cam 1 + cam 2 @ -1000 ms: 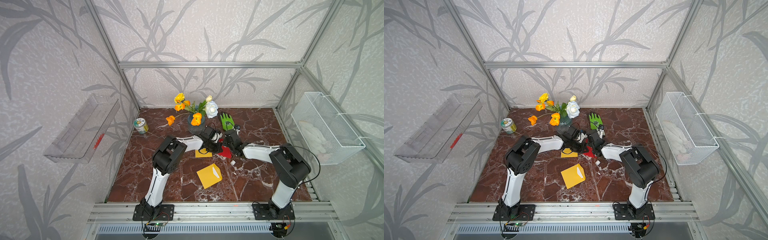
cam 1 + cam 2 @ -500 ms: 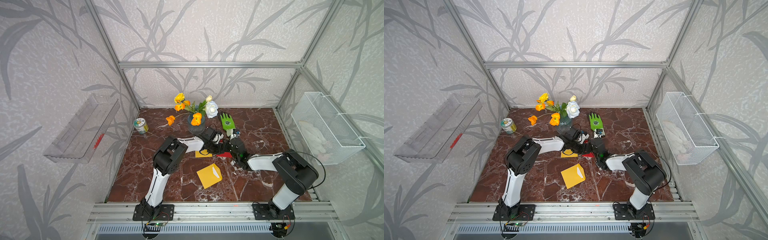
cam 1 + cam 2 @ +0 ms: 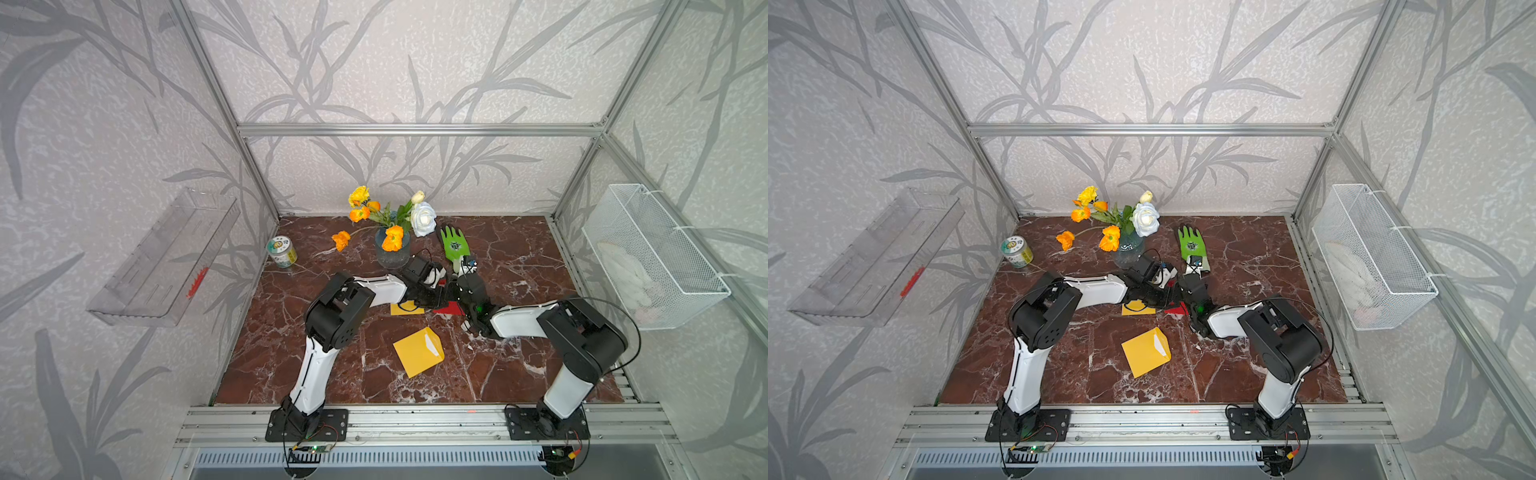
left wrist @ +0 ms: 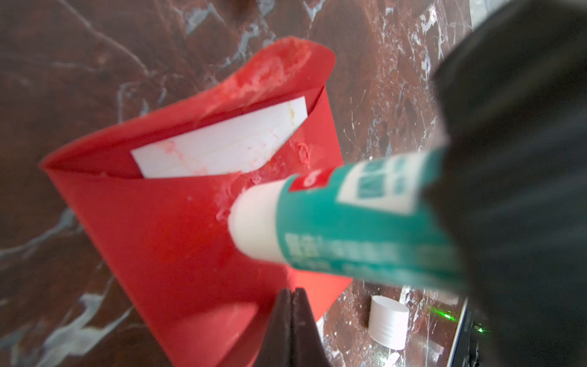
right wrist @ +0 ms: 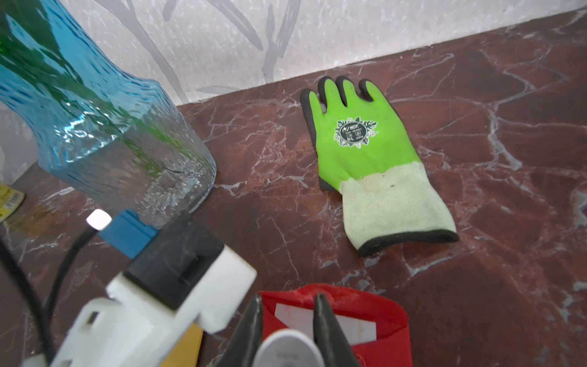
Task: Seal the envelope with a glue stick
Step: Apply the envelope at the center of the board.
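In both top views the left arm (image 3: pixel 374 289) and right arm (image 3: pixel 519 322) meet mid-worktop (image 3: pixel 519 257). Their wrists cover most of the red envelope (image 3: pixel 449 309). Only a corner shows, and the glue stick cannot be made out there. A yellow paper (image 3: pixel 405 308) lies half under the left arm, at 9 o'clock from the envelope. A yellow envelope (image 3: pixel 417 351) lies clear at 7 o'clock, a glove (image 3: pixel 455 245) at 12, a vase (image 3: pixel 390 253) at 11 and a tin (image 3: pixel 281 251) far out at 10.

In the left wrist view the blurred glue stick (image 4: pixel 333 219) juts from the right hand (image 4: pixel 454 219), a black mass cut off by the frame. Its bare white tip touches the envelope's front beside the opening, among glue smears. The flap stands open over a white card (image 4: pixel 222 143). The left hand (image 4: pixel 292 295) is pressed together at the envelope's edge; whether it pinches paper I cannot tell. The cap (image 4: pixel 388 324) lies beside the envelope.

In the right wrist view the right hand's fingers (image 5: pixel 324 317) pinch the stick's round base, cut off by the frame. The left wrist's white housing (image 5: pixel 165 302) blocks most of the yellow paper.
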Controlling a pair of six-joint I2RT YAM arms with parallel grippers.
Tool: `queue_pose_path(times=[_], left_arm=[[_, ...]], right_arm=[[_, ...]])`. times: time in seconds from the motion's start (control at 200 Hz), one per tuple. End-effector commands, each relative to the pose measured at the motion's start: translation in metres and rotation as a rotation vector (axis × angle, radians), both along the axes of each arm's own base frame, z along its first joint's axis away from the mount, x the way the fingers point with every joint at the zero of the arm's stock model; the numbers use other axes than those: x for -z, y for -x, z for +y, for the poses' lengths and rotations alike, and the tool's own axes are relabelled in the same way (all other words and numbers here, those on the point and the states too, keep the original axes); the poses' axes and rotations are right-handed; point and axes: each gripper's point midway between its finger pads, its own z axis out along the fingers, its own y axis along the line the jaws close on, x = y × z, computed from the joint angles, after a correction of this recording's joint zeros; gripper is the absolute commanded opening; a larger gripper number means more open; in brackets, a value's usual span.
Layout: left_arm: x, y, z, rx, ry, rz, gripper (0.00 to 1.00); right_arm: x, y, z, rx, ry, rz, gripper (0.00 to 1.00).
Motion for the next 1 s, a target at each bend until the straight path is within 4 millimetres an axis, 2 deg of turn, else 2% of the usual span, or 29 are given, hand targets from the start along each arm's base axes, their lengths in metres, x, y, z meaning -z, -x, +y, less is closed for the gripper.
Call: queue_pose_path(times=[0.0,0.08,0.31,0.575,0.825,0.835,0.855,0.995], left_arm=[[0.052,0.032,0.029,-0.013,-0.165,0.137,0.00],[0.053,0.032,0.030,-0.016,-0.165,0.141,0.00],[0.056,0.029,0.033,-0.038,-0.166,0.157,0.00],[0.056,0.031,0.032,-0.036,-0.146,0.172,0.00],[0.063,0.030,0.042,-0.079,-0.173,0.193,0.00],[0.063,0.030,0.042,-0.081,-0.174,0.195,0.00],[0.063,0.030,0.043,-0.083,-0.176,0.198,0.00],[0.066,0.030,0.045,-0.093,-0.181,0.211,0.00]], right_arm=[[0.020,-0.001,0.002,0.018,0.050,0.045,0.00],[0.028,0.002,0.003,0.013,0.054,0.069,0.00],[0.030,0.011,-0.006,0.035,0.112,0.081,0.00],[0.013,0.011,-0.012,0.089,0.020,0.036,0.00],[0.017,0.014,-0.033,0.127,0.003,0.055,0.00],[0.009,0.014,-0.032,0.127,-0.009,0.040,0.00],[0.006,0.014,-0.033,0.127,-0.013,0.034,0.00],[-0.001,0.014,-0.036,0.123,-0.022,0.025,0.00]])
